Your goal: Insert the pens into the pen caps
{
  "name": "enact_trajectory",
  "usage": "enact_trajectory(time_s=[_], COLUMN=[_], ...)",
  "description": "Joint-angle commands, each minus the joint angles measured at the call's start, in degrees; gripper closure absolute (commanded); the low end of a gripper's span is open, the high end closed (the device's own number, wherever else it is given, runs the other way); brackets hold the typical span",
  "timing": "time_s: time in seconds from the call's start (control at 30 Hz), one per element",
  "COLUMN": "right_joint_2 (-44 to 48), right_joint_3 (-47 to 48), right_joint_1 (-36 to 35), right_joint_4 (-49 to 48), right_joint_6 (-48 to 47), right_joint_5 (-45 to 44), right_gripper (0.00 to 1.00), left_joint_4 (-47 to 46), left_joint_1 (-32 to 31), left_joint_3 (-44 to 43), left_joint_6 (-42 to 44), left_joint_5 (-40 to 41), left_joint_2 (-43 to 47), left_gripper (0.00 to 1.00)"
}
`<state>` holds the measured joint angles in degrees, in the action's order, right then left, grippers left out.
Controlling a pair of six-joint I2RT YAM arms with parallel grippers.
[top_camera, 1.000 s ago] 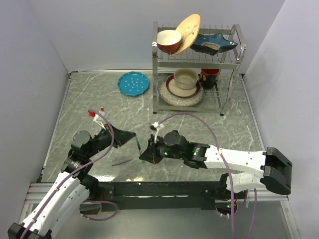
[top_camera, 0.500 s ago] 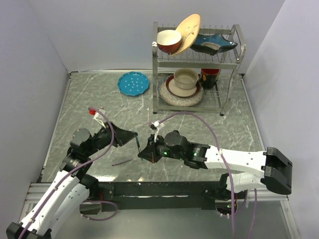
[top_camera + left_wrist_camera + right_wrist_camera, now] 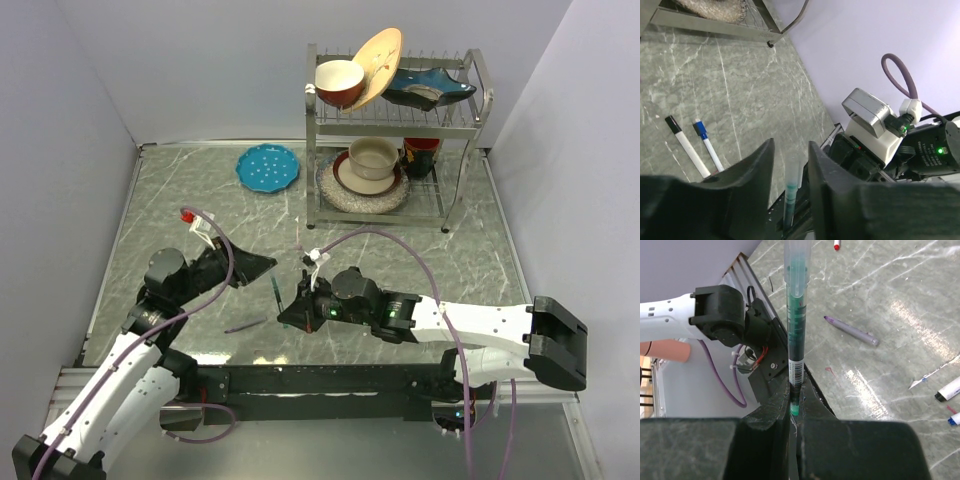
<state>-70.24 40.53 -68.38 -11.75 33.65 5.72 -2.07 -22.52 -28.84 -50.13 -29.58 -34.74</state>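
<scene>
My right gripper [image 3: 795,400] is shut on the lower end of a dark green pen [image 3: 796,315] and holds it upright; the pen's upper end is pale and translucent. In the top view this pen [image 3: 274,290] stands between my right gripper [image 3: 292,314] and my left gripper [image 3: 268,266]. My left gripper [image 3: 790,155] is open, with its jaws on either side of the green pen's [image 3: 790,192] upper end and a gap on both sides. A black-ended white pen [image 3: 682,145] and a blue-ended white pen [image 3: 707,150] lie side by side on the table. No loose caps show.
A purple pen [image 3: 245,325] lies on the marble table near the front and also shows in the right wrist view [image 3: 850,331]. A red-tipped pen end [image 3: 838,245] lies farther off. A dish rack [image 3: 395,130] with bowls and plates stands at the back, and a teal plate [image 3: 268,167] lies to its left.
My left arm has shifted a little toward the back, its jaws staying around the pen's upper end. My right gripper has stayed shut on the green pen, moving slightly nearer.
</scene>
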Motion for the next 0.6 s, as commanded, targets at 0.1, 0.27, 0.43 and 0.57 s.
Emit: enact_trajectory(time_s=[0.1, 0.27, 0.43, 0.57], right_joint_2=[0.81, 0.36, 1.68, -0.07], right_joint_3=[0.77, 3.67, 4.11, 9.11], right_joint_1=[-0.26, 0.0, 3.6, 8.08], right_joint_4=[-3.98, -2.93, -4.16, -2.58], right_joint_6=[0.89, 0.19, 2.12, 1.51], right_joint_5=[0.0, -0.96, -2.11, 0.96], right_gripper=[1.0, 1.0, 1.0, 1.0], left_joint_4=[-7.24, -7.51, -7.95, -14.36], left_joint_1=[-0.06, -0.15, -0.06, -0.24], left_joint_3=[3.52, 6.25, 8.09, 12.3], left_joint_6=[-1.72, -3.04, -4.27, -8.57], left_joint_5=[-3.81, -4.43, -4.78, -6.54], left_joint_2=[0.99, 2.22, 4.15, 4.33], left_gripper=[0.86, 0.99, 0.99, 0.99])
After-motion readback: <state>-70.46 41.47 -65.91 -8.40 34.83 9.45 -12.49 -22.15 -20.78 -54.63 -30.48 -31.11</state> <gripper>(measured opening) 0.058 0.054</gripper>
